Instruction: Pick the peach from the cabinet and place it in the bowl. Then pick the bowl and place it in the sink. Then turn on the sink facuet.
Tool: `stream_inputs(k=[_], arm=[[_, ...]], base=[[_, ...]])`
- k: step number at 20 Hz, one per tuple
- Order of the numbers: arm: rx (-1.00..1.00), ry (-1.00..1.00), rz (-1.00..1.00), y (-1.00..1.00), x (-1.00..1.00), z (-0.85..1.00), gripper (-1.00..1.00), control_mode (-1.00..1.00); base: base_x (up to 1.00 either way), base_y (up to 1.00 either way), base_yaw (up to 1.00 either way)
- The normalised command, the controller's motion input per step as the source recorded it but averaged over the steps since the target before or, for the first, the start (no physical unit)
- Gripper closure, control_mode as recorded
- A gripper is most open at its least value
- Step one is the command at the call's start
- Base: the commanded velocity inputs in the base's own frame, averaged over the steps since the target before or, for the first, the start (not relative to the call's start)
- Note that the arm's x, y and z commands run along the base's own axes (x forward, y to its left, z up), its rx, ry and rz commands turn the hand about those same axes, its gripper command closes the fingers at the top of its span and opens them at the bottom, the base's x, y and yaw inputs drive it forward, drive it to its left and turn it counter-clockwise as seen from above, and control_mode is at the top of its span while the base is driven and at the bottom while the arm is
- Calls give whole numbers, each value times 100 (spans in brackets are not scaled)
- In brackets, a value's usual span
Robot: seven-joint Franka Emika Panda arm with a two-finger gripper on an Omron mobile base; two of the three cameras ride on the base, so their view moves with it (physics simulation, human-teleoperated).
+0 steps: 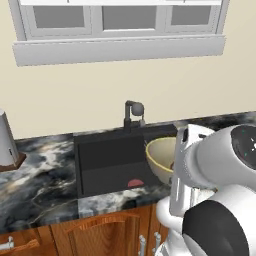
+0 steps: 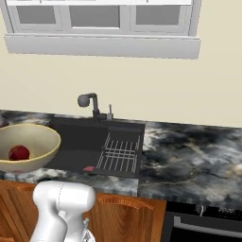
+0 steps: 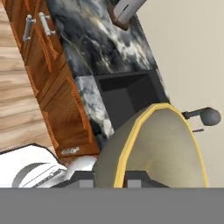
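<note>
The pale yellow-tan bowl (image 2: 33,137) hangs tilted in the air in front of the sink (image 2: 85,137), with the reddish peach (image 2: 19,152) lying inside it. My gripper (image 3: 113,181) is shut on the bowl's (image 3: 162,144) yellow rim, one finger on each side of the wall. In the left base view my arm covers part of the bowl (image 1: 159,156) at the right end of the dark sink (image 1: 107,160). The dark grey sink facuet (image 1: 133,112) stands behind the basin, also visible as the facuet (image 2: 90,101) and the facuet (image 3: 205,116). The cabinet is in view.
A wire rack (image 2: 120,153) lies in the sink's right half and a small red item (image 1: 135,183) sits on its floor. A white roll on a wooden stand (image 1: 5,142) is on the marble counter (image 2: 189,156) at left. Wooden cupboards with silver handles (image 3: 35,26) run below.
</note>
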Motion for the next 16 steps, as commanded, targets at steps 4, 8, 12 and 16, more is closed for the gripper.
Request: stream_inputs(k=[4,8,12,16], arm=[[0,20,-11,100,43,-43,100,-100],[0,9,-19,83,86,-40,100,-100],[0,11,-33,46,100,-44,100,-100],[0,9,-35,31,100,-52,100,-100]], base=[[0,0,0],[0,0,0],[0,0,0],[0,0,0]])
